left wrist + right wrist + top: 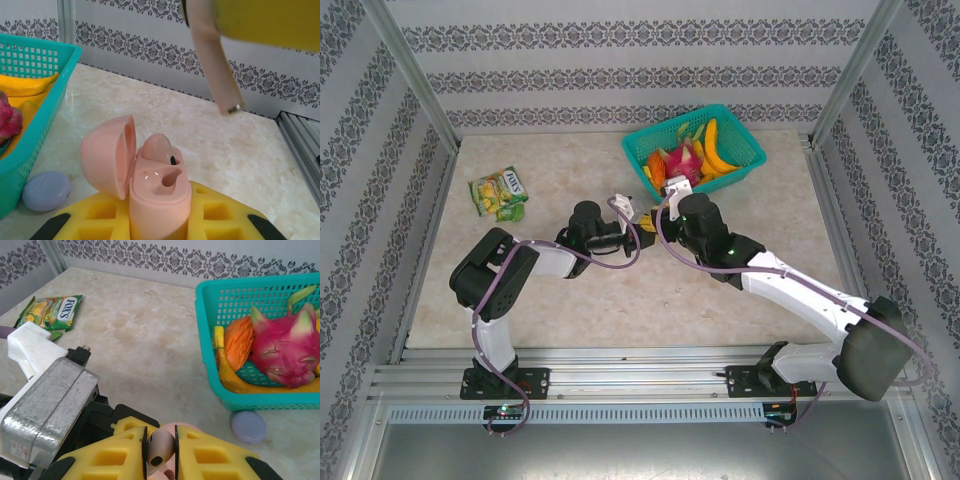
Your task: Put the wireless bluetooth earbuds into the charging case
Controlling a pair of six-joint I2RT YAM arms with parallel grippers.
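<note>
Pink case point(159, 192), lid open, one earbud point(157, 148) seated inside, clenched in left pincer point(160, 217); second earbud point(216, 70), stem down, pinched in right pincer point(160, 438) above it; purple case point(46, 190) on worktop point(210, 140) beside basket point(35, 57)

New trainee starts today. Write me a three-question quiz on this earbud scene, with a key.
1. True or false: the pink case gripped by the left hand is shut.
2. What does the right hand grip? A) a snack packet B) a pink earbud C) a banana
3. Fill in: the purple case lies on the table beside the teal ____.
Key: 1 false, its lid stands open; 2 B, the pink earbud; 3 basket.
</note>
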